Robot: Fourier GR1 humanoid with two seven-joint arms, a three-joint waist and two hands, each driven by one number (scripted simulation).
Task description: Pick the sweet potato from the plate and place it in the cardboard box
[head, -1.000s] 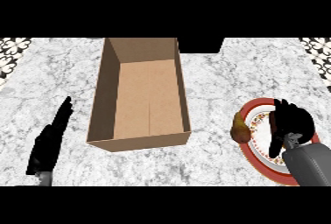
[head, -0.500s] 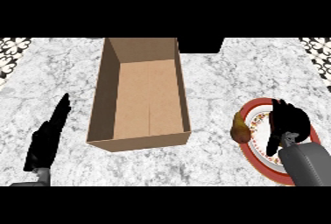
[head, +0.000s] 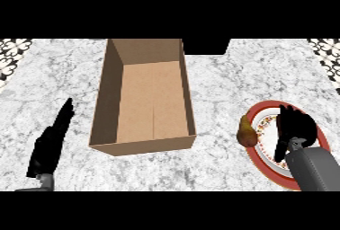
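Note:
A brown-orange sweet potato [head: 246, 132] lies on the left rim of a red-edged patterned plate [head: 260, 153] at the right. My right hand [head: 291, 130] hovers over the plate just right of the sweet potato, fingers straight and pointing away, not touching it. An open cardboard box [head: 146, 101] stands in the middle of the counter with nothing inside. My left hand [head: 51, 141] rests open at the lower left, fingers straight, well left of the box.
The marble counter [head: 225, 85] stretches around the box. A dark opening [head: 206, 45] sits at the back edge right of the box. Patterned tiles [head: 13, 54] show at both back corners.
My right hand has slid slightly down and toward me over the plate. The left hand drifted a little lower. The sweet potato and box have stayed put.

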